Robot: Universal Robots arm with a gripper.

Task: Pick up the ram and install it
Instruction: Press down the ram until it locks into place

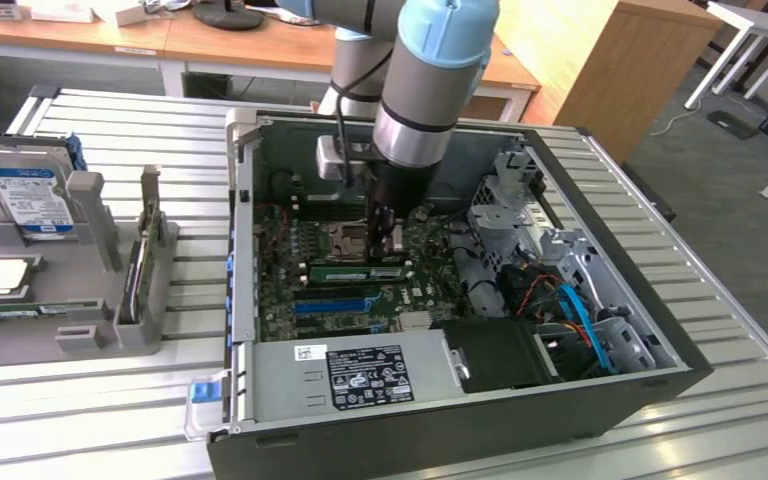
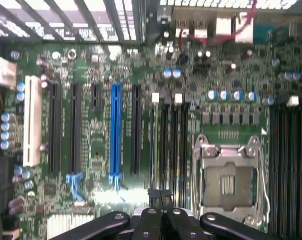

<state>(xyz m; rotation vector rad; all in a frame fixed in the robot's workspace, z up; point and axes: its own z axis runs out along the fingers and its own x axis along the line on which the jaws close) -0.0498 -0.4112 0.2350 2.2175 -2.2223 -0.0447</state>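
A robot arm reaches down into an open computer case (image 1: 244,300) on a slatted tabletop (image 1: 704,330), its claw (image 2: 159,196) closed with fingertips pressed together and nothing visibly held, poised just above the motherboard (image 2: 96,150). Directly beneath the claw lies the ram (image 1: 357,272), a thin green stick that looks seated in a slot beside the empty processor socket (image 2: 226,182). It is likely light, stiff and fragile, best held by its long edges; the arm hides its seating
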